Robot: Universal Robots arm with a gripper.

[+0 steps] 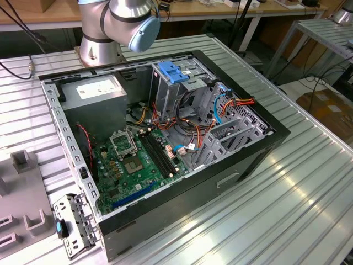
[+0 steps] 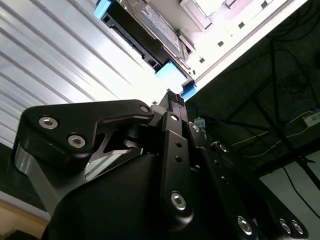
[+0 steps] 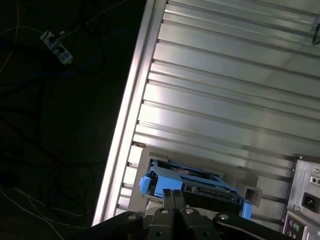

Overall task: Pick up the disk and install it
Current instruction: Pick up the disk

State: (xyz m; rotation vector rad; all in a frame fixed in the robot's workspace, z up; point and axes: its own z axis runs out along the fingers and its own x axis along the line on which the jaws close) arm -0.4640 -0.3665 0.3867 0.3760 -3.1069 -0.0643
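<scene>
Table edge: in the first wrist view the ribbed metal table (image 3: 225, 75) ends in a straight rim running on a slant. Beyond it lies the dark floor (image 3: 45, 140) with loose cables and a power strip (image 3: 56, 45).
Open room: a broad stretch of bare ribbed tabletop lies beyond the disk, with nothing standing on it (the ribs run parallel to one another).
Nearby obstacle: the rear panel of the computer case (image 3: 305, 200) is off to one side of the disk, apart from it.
Case: in the exterior view it lies on its side with the cover off and the boards and cables showing. Bare table runs along its near side and on the exterior view's right.
Arm: the base of the arm (image 1: 118, 22) stands on the table behind the case in the exterior view.
Disk: the blue-framed disk (image 3: 197, 184) lies flat on a grey holder (image 3: 240, 176) close to the table rim, outside the case.
Pincer: the gripper (image 3: 173, 196) has its two black fingertips drawn together with nothing between them.
Disk to pincer: the disk's near blue edge sits just beyond the fingertips in both wrist views. I cannot tell whether they touch.
</scene>
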